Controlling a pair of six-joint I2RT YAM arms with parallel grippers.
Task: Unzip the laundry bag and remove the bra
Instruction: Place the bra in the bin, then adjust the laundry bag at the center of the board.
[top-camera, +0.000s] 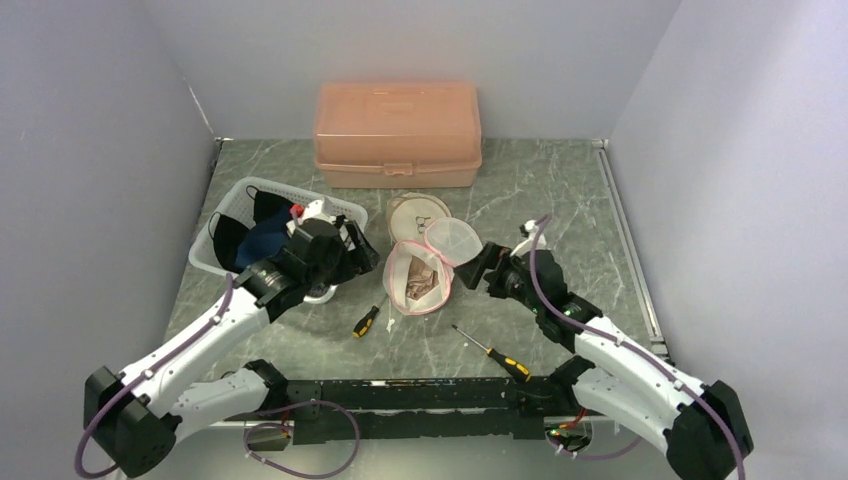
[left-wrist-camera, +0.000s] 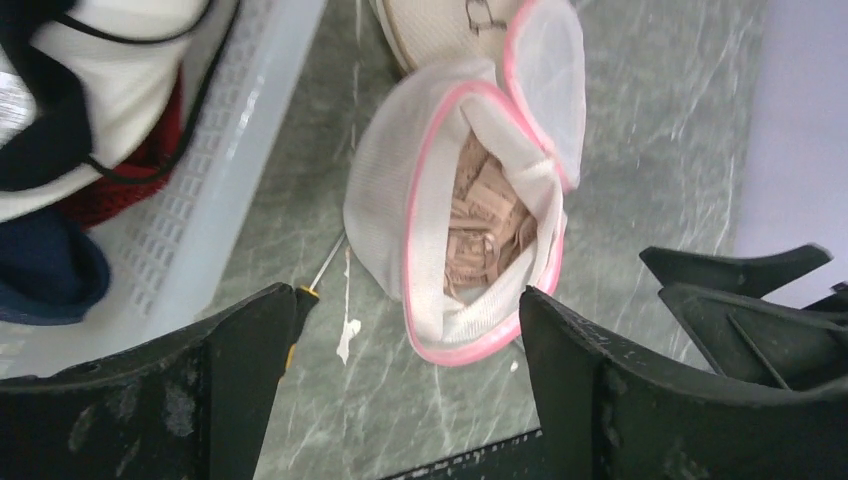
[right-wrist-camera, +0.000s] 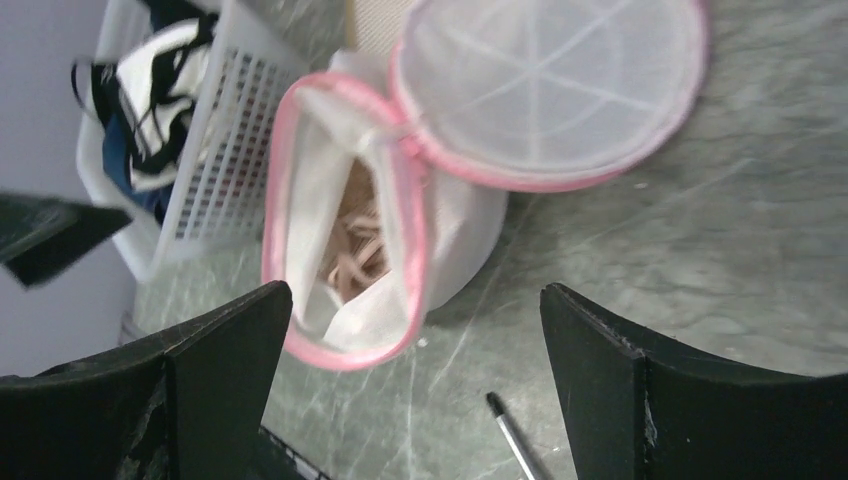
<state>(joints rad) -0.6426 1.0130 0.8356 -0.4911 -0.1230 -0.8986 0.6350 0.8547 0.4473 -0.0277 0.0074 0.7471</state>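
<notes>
The laundry bag (top-camera: 418, 277) lay mid-way across the surface (top-camera: 560, 200), already unzipped, its round flap (top-camera: 455, 240) thrown back toward 1 o'clock, so I judged that pulling out the bra (left-wrist-camera: 485, 225) was the step in hand. My left claw (top-camera: 366, 257) at its 9 o'clock and right claw (top-camera: 480, 268) at 3 o'clock both gaped wide and empty; one needed to reach into the mouth and pinch fabric. My wrist views showed the tan folds inside, barely readable from above.
</notes>
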